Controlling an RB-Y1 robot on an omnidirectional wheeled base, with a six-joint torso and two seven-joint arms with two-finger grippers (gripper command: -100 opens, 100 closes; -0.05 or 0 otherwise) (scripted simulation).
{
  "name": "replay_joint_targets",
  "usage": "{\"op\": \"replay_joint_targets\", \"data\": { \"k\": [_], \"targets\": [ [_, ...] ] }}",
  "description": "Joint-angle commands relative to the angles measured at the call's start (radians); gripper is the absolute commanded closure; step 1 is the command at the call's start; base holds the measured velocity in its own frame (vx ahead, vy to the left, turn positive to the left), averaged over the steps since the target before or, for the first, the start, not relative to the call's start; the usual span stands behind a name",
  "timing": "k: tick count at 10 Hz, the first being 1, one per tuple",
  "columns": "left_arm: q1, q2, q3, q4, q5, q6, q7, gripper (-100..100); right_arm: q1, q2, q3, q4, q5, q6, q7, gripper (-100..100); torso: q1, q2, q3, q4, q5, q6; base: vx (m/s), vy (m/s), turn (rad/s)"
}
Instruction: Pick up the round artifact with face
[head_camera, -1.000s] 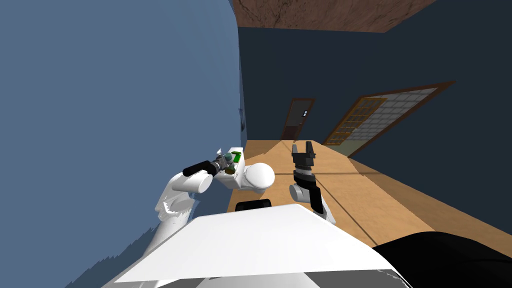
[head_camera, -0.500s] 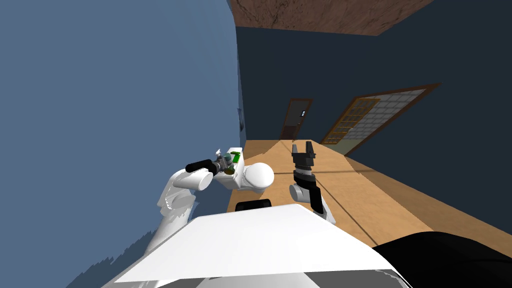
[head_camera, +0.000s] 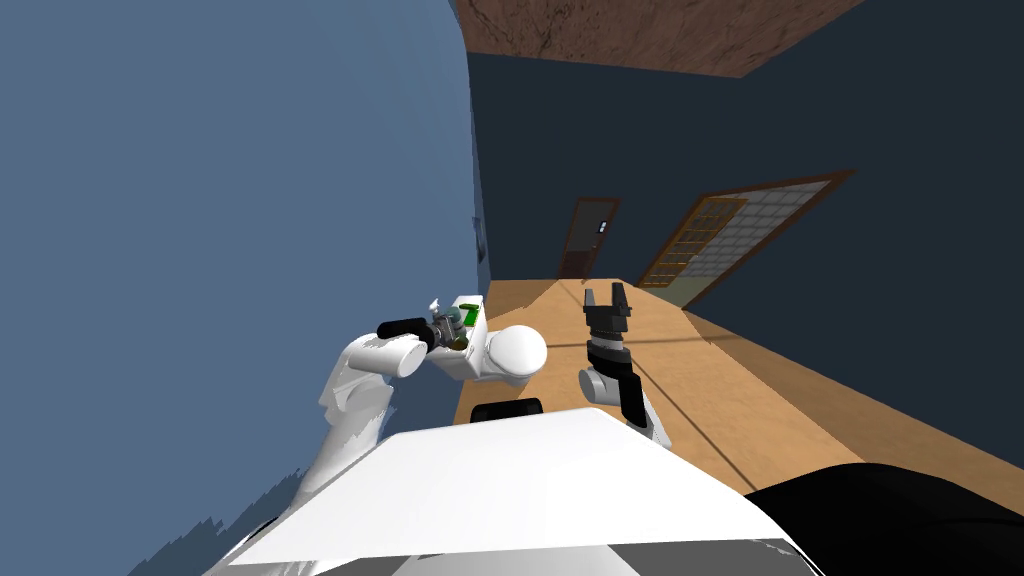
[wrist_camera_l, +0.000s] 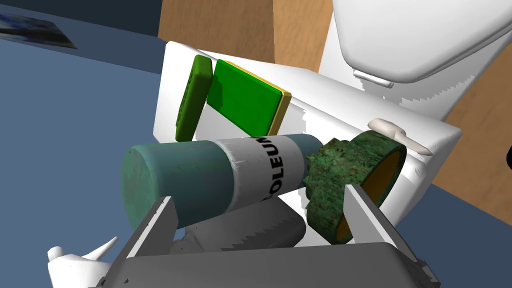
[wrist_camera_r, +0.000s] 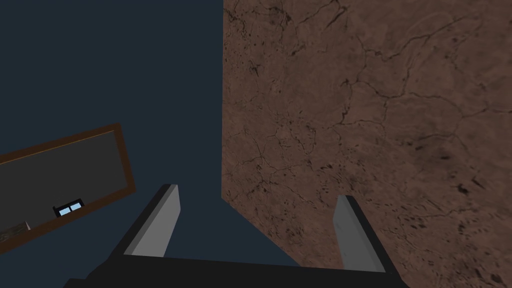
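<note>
Left gripper (wrist_camera_l: 259, 195) — spread wide, gripping nothing — hovers beside the round green artifact (wrist_camera_l: 345, 160)

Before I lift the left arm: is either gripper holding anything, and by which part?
Nothing is held. The left gripper is open, close before the teal bottle and the green round artifact; the right gripper is open too.

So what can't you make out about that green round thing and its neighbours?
Round artifact, left wrist view: no face shows; I see its mottled outside and ochre hollow, and one of the fingers covers its edge.
Teal cylinder, same view: the label's first letters curve out of sight.
Grey thing under the cylinder: mostly hidden by it.
Head view: the things on the tank are too small to tell apart.
</note>
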Motion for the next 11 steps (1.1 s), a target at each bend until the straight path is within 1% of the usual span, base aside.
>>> {"op": "replay_joint_targets", "data": {
  "k": [1, 2, 3, 4, 5, 6, 7, 8, 9, 10, 11],
  "targets": [
    [-0.014, 0.007, -0.002, 0.002, 0.011, 0.050, 0.014, -100, 0.000, 0.000, 0.000, 0.000, 0.000, 0.000, 0.000, 0, 0.000, 0.000, 0.000, 0.000, 0.000, 0.000, 0.006, 0.010, -0.054],
    [-0.014, 0.007, -0.002, 0.002, 0.011, 0.075, 0.014, -100, 0.000, 0.000, 0.000, 0.000, 0.000, 0.000, 0.000, 0, 0.000, 0.000, 0.000, 0.000, 0.000, 0.000, 0.008, 0.009, -0.041],
    [-0.030, 0.011, -0.005, 0.007, 0.018, 0.105, 0.026, -100, 0.000, 0.000, 0.000, 0.000, 0.000, 0.000, 0.000, 0, 0.000, 0.000, 0.000, 0.000, 0.000, 0.000, 0.015, 0.012, -0.077],
    [-0.030, 0.011, -0.005, 0.007, 0.018, 0.127, 0.026, -100, 0.000, 0.000, 0.000, 0.000, 0.000, 0.000, 0.000, 0, 0.000, -0.001, 0.000, 0.000, 0.000, 0.000, 0.014, 0.012, -0.030],
    [-0.044, 0.016, -0.008, 0.013, 0.025, 0.159, 0.036, -100, 0.000, 0.000, 0.000, 0.000, 0.000, 0.000, 0.000, 0, 0.000, -0.001, 0.000, 0.000, 0.000, 0.000, 0.015, 0.012, -0.061],
    [-0.044, 0.016, -0.008, 0.013, 0.025, 0.176, 0.036, -100, 0.000, 0.000, 0.000, 0.000, 0.000, 0.000, 0.000, 0, 0.000, -0.001, -0.001, 0.000, 0.000, 0.000, 0.013, 0.013, -0.037],
    [-0.056, 0.020, -0.012, 0.020, 0.032, 0.208, 0.044, -100, 0.000, 0.000, 0.000, 0.000, 0.000, 0.000, 0.000, 0, 0.000, -0.001, -0.001, 0.000, 0.000, 0.000, 0.018, 0.015, -0.060],
    [-0.056, 0.020, -0.012, 0.020, 0.032, 0.221, 0.044, -100, 0.000, 0.000, 0.000, 0.000, 0.000, 0.000, 0.000, 0, 0.000, -0.001, -0.001, 0.000, 0.000, 0.000, 0.018, 0.011, -0.042],
    [-0.068, 0.024, -0.015, 0.027, 0.038, 0.258, 0.050, -100, 0.000, 0.000, 0.000, 0.000, 0.000, 0.000, 0.000, 0, 0.000, -0.001, -0.001, 0.000, 0.000, 0.000, 0.022, 0.015, -0.061],
    [-0.068, 0.024, -0.015, 0.027, 0.038, 0.262, 0.050, -100, 0.000, 0.000, 0.000, 0.000, 0.000, 0.000, 0.000, 0, 0.000, -0.001, -0.001, 0.000, 0.000, 0.000, 0.019, 0.014, -0.035],
    [-0.078, 0.027, -0.018, 0.036, 0.043, 0.299, 0.055, -100, 0.000, 0.000, 0.000, 0.000, 0.000, 0.000, 0.000, 0, 0.000, -0.001, -0.001, 0.000, 0.000, 0.000, 0.021, 0.016, -0.067]
  ]
}}
